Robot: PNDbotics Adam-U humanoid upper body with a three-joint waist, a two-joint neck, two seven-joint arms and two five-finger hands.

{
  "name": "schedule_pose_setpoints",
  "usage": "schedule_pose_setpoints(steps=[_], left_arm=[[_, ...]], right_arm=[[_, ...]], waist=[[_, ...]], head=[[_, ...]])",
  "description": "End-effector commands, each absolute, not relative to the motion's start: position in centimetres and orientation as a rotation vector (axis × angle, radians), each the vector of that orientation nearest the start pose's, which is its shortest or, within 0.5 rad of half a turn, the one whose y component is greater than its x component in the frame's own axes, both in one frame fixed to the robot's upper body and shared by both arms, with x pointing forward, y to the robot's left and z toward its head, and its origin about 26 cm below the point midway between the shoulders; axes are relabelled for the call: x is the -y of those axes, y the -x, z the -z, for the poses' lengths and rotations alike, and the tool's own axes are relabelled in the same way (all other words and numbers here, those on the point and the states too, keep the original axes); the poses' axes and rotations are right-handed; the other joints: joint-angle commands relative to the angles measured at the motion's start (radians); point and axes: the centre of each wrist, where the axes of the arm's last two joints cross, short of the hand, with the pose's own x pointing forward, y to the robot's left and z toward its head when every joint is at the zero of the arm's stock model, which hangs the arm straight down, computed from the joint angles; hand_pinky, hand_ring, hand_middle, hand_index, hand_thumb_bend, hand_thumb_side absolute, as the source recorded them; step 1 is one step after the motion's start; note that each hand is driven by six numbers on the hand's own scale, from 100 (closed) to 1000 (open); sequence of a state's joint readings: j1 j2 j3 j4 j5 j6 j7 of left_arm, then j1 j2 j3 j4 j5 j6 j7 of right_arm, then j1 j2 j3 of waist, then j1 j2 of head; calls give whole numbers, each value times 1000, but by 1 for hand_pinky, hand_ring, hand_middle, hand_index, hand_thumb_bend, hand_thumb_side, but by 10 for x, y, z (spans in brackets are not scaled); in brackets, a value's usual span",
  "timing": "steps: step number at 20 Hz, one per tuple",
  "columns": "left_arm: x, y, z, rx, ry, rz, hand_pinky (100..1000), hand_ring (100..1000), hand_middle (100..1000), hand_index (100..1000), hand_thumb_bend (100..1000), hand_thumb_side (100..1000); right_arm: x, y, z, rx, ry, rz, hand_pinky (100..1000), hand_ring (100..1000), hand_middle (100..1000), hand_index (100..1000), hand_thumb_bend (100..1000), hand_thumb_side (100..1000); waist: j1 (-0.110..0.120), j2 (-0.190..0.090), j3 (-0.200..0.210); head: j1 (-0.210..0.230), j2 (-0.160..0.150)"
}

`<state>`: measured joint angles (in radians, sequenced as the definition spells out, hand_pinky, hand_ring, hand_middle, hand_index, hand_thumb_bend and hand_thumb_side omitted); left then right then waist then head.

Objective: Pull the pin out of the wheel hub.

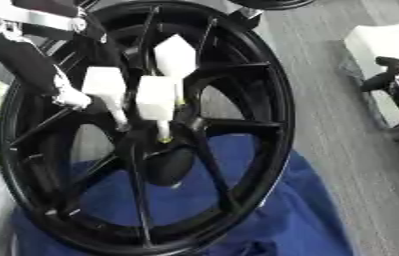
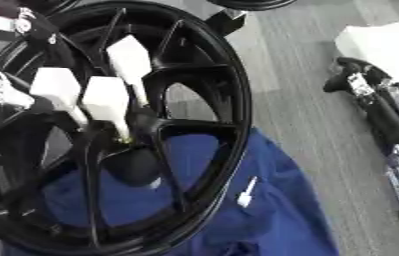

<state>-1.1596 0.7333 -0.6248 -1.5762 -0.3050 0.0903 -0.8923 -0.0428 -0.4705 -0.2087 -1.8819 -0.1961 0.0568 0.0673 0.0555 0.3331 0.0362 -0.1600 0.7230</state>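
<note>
Left hand (image 1: 27, 62): reaches in from upper left across the black wheel hub (image 1: 264, 100); finger state cannot be told. Pins (image 1: 157, 97): 3 white block-headed pins with thin shafts seated near hub centre, likely light and rigid; grasp the block head. Right hand (image 2: 360, 82): right edge, well apart, fingers unclear.

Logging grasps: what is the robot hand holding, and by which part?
Cannot tell: left robot hand is beside the leftmost pin, at its white head; grip hidden.

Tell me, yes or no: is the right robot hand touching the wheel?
No. The right robot hand hangs over the grey floor, well clear of the wheel, while the left robot hand works at the hub.
</note>
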Motion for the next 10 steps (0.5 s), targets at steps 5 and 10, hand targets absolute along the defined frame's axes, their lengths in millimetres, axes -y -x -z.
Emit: schedule_pose_setpoints(steps=[5, 10], left_arm=[[-166, -376, -353, 1351, -568, 2098, 752, 718, 632, 776, 451, 465], [-165, -379, -351, 1349, -591, 2098, 726, 672, 577, 735, 446, 413]], right_arm=[[371, -271, -149, 1905, 290, -249, 1000, 697, 588, 856, 100, 713], [372, -271, -149, 1907, 288, -248, 1000, 697, 588, 857, 100, 713]], waist=[[-6, -15, -1], [-8, -15, -1]], head=[[2, -12], [5, -12]])
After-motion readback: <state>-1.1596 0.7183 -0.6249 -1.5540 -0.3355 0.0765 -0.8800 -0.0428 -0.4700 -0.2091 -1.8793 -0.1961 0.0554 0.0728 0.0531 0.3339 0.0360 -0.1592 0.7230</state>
